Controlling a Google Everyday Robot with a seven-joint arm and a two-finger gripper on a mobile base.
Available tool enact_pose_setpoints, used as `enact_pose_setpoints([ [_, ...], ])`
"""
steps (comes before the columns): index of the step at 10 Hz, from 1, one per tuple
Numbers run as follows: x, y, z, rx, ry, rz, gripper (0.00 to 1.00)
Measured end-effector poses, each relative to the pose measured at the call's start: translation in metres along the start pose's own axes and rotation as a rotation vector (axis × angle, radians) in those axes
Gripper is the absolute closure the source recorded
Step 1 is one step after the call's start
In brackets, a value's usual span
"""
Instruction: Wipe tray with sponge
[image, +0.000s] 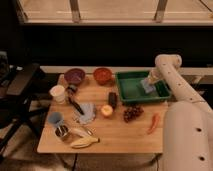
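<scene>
A green tray (131, 89) sits at the back right of the wooden table. A pale blue sponge (148, 86) is inside it, toward its right side. My gripper (151, 79) reaches down from the white arm into the tray and is shut on the sponge, holding it. The arm comes in from the right over the tray's right rim.
A purple bowl (74, 75) and an orange bowl (102, 75) stand left of the tray. Grapes (132, 112), a red chilli (154, 122), an apple (106, 110), a dark can (113, 99), a white cup (58, 93), a blue cloth (87, 113), a banana (82, 142) lie on the table. A chair stands at the left.
</scene>
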Motion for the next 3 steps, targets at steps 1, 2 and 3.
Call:
enact_pose_setpoints([
  [1, -0.0032, -0.0052, -0.0007, 0.000, -0.009, -0.003, 1.00],
  [2, -0.0068, -0.0041, -0.0021, -0.012, -0.022, -0.012, 1.00],
  [3, -0.0105, 0.0042, -0.0049, -0.029, -0.033, -0.022, 1.00],
])
